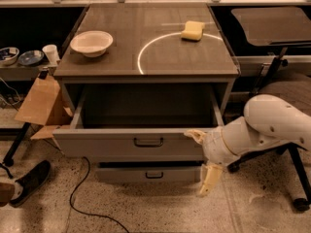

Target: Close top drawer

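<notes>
The top drawer point(112, 144) of the grey cabinet stands partly open, with its dark handle point(148, 142) at the centre of the plain front panel. The drawer box looks empty inside. My gripper point(202, 158) is at the right end of the drawer front with its fingers spread open. The upper fingertip point(194, 135) rests against the front panel's right end. The lower finger point(209, 178) points down in front of the shallower drawer point(150, 174) below, which sticks out slightly.
A white bowl point(91, 42) and a yellow sponge point(193, 30) sit on the cabinet top point(146, 57). Cardboard point(41, 101) leans at the left. A cable point(87, 198) and a shoe point(29, 181) lie on the floor at left. A chair base point(296, 178) stands at right.
</notes>
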You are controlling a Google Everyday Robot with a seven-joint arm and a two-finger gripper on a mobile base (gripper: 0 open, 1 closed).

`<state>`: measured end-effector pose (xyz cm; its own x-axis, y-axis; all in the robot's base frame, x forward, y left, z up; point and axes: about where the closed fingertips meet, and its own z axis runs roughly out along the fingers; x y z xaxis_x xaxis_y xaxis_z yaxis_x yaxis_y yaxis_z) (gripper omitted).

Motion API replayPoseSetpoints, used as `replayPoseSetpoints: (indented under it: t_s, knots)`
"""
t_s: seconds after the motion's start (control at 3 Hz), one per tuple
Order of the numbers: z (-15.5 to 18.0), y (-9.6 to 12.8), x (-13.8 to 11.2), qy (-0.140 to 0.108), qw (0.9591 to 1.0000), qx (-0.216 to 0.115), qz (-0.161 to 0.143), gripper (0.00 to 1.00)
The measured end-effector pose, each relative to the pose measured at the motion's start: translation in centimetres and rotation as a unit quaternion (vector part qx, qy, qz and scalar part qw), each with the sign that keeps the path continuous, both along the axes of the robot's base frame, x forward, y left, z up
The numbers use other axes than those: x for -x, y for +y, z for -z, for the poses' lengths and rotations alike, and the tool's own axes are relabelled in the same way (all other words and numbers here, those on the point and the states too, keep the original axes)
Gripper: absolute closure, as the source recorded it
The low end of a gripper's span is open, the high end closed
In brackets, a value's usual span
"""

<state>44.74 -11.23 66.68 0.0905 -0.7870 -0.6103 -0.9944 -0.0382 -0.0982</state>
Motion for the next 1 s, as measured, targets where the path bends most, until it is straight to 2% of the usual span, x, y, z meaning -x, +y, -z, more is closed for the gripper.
replayPoseSetpoints:
  t_s: [0.33,0.67,1.0]
  knots:
    - [-1.1,2.1,-1.9,-0.001,0.9999,0.011,-0.003,0.00]
    - [-1.7,2.9,-2.7,-0.001,0.9998,0.018,-0.001,0.00]
    - [-2.4,2.2,-2.9,-0.003,0.9997,0.014,0.019,0.00]
